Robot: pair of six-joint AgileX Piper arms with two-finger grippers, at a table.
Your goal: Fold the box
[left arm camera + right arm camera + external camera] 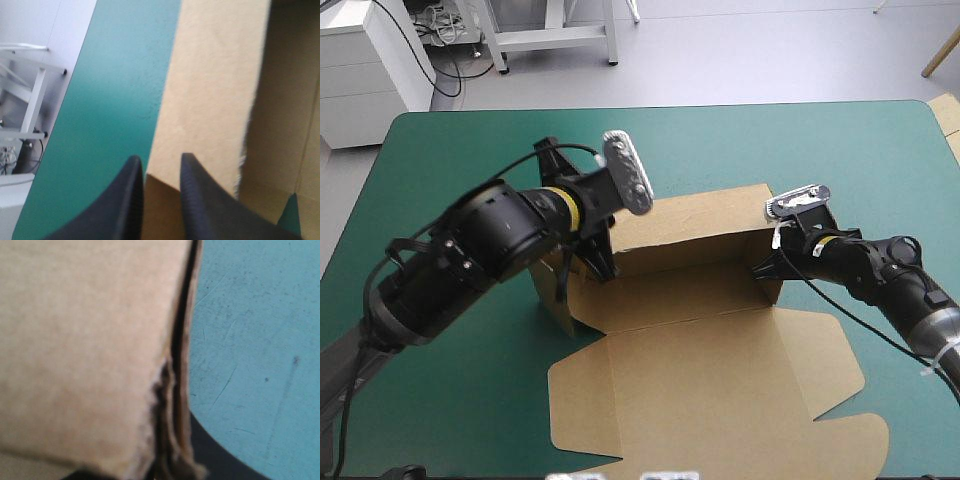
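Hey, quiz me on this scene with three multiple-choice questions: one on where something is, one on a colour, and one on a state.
1. Where does the box's flat lid lie?
A) toward the table's near edge
B) toward its far edge
C) over its left edge

2. What colour is the table cover?
A) red
B) teal-green
C) white

3. How is the right tool?
A) wide open above bare cover
B) all but shut on the box's board
C) holding a cup

Answers:
1 A: the lid spreads flat from the raised wall toward the robot.
2 B: the cover is teal-green in the high view.
3 B: brown board sits between its nearly closed fingers.
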